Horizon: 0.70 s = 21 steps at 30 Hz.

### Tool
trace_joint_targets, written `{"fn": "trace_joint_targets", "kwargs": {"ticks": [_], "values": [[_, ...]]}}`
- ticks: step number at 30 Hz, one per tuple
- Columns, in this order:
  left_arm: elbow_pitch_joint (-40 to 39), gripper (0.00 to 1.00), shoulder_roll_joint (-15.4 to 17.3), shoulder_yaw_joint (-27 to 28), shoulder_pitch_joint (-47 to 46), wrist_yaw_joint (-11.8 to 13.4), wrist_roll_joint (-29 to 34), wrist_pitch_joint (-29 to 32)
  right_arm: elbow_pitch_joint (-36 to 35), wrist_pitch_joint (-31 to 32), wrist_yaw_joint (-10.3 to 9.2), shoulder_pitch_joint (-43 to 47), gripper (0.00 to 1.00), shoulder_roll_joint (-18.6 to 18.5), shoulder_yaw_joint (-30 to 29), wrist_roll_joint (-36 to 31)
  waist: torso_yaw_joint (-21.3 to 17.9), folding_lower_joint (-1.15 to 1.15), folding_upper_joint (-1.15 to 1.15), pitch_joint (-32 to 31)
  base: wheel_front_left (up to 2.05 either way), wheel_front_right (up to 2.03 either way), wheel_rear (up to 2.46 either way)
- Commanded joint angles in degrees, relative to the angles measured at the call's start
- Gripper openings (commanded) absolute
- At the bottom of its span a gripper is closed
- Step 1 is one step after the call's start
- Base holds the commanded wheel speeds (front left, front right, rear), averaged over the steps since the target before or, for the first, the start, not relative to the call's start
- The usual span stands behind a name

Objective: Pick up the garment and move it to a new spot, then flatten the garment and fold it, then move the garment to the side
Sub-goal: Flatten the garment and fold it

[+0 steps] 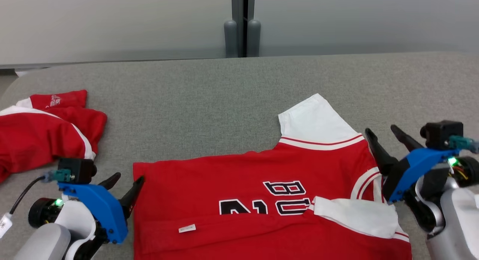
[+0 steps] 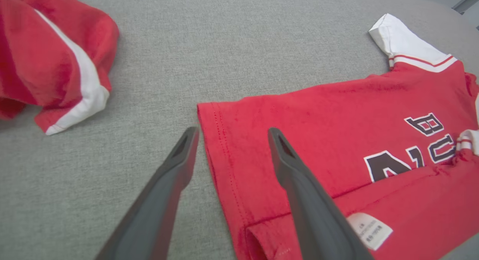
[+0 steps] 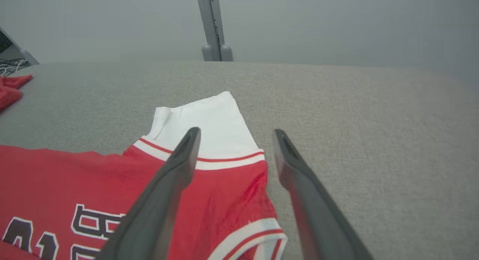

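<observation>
Both my jaws stood open and empty, flanking the partly folded red jersey (image 1: 239,177) on the grey table (image 1: 194,99).

The red garment (image 1: 239,177) (white sleeves, black lettering) lies flat on the grey table (image 1: 209,95), near edge folded over, one sleeve spread out, one folded inward.

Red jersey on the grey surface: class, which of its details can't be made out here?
- Black lettering: head view, lower part hidden under a folded-over flap of the jersey and its white sleeve.
- Near edge of the jersey: cut off by the head view's bottom edge.
- Label print: left wrist view, too small and blurred.
</observation>
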Motion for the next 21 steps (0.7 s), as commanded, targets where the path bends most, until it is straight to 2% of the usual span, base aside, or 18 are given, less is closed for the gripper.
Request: {"fn": "trace_joint_targets", "kwargs": {"ticks": [1, 11, 21], "values": [[0.83, 1.0, -0.55, -0.51, -2.29, -0.52, 0.33, -0.24, 1.48, -0.75, 0.01, -2.49, 1.0, -0.89, 0.95, 0.23, 1.01, 0.0, 0.0, 1.79, 0.0, 0.0, 0.0], [8.92, 1.0, -2.14, -6.37, -13.45, -2.33, 0.68, -0.79, 18.18, -4.71, 0.01, -22.1, 1.0, -3.58, 11.67, 4.14, 3.83, 0.0, 0.0, 10.44, 0.0, 0.0, 0.0], [7.88, 1.0, -2.21, -15.1, -19.09, -2.29, -4.5, -2.64, 34.71, -0.38, 0.0, -35.61, 1.0, -6.03, 17.28, 5.84, 7.51, 0.0, 0.0, 13.57, 0.0, 0.0, 0.0]]}}
